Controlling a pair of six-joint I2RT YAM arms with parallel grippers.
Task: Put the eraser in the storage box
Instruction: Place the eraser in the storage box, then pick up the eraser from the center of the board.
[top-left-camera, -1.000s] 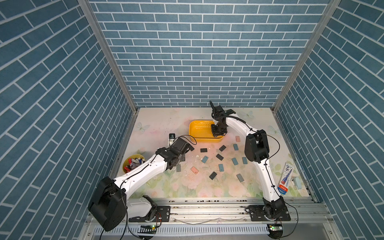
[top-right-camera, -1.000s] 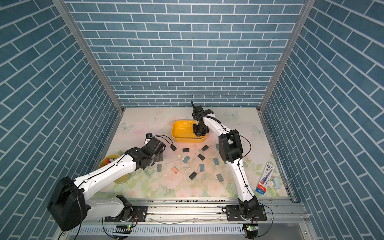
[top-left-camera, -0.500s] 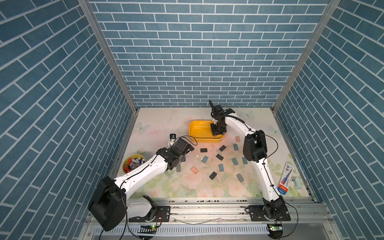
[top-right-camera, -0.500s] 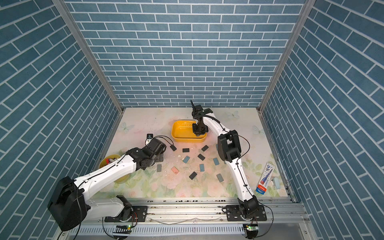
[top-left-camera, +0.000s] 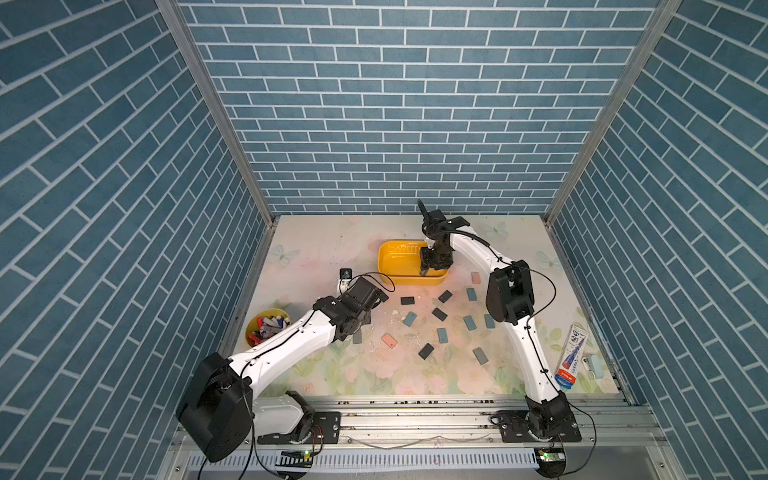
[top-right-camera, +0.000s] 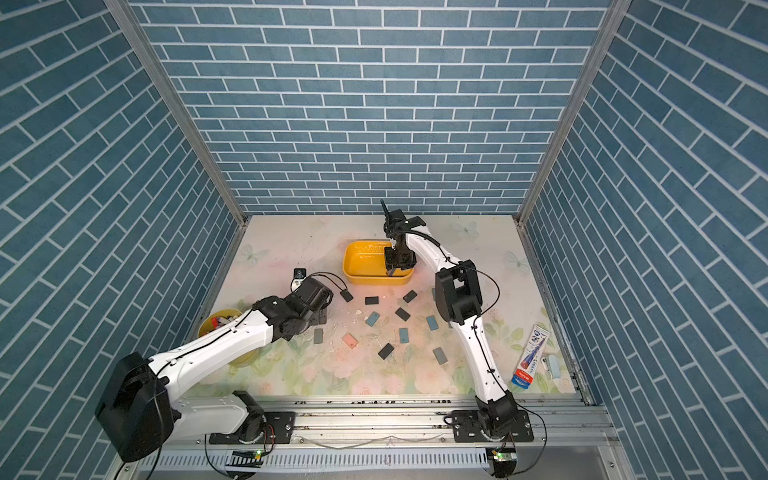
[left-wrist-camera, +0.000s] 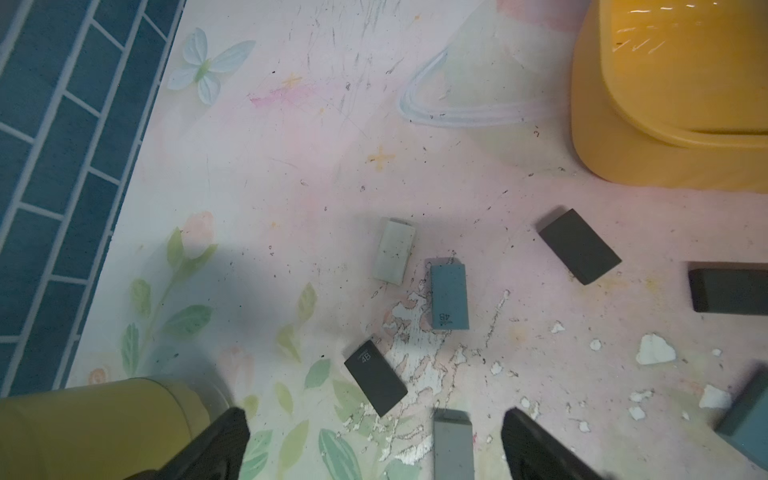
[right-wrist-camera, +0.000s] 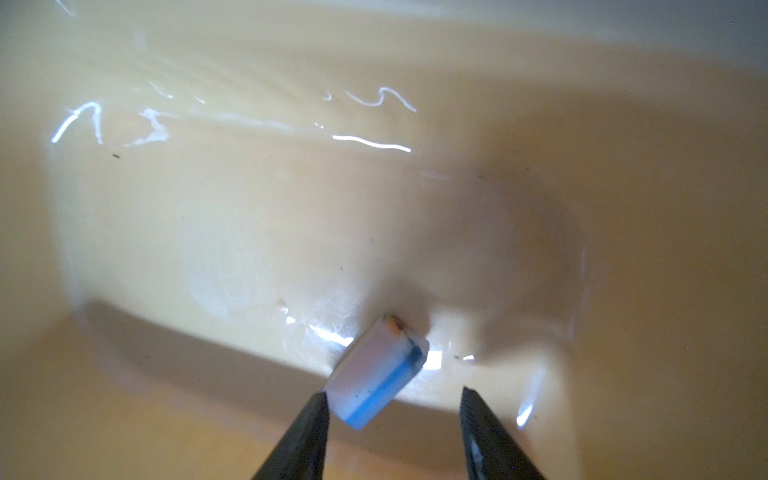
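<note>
The storage box (right-wrist-camera: 249, 208) is smooth, glossy yellow plastic with white scratches. The floral tabletop (left-wrist-camera: 291, 187) looks matt and scuffed, its print flaking. The black eraser (left-wrist-camera: 579, 251) is matt, and the front rail (top-left-camera: 415, 415) is bare metal.

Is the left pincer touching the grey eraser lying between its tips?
Apart. The left wrist view shows table on both sides between the grey eraser and the open left pincer's fingers.

left arm (top-left-camera: 286, 347): white rounded shells, black joint housings, thin black cable (top-left-camera: 380, 274) looping at the wrist | right arm (top-left-camera: 528, 357): same white shells and black joints, black elbow cable (top-left-camera: 555, 291) hanging in a loose loop | base plates (top-left-camera: 509, 430): flat, black, one under each arm | fingers (right-wrist-camera: 303, 436): black, tapering to narrow tips
</note>
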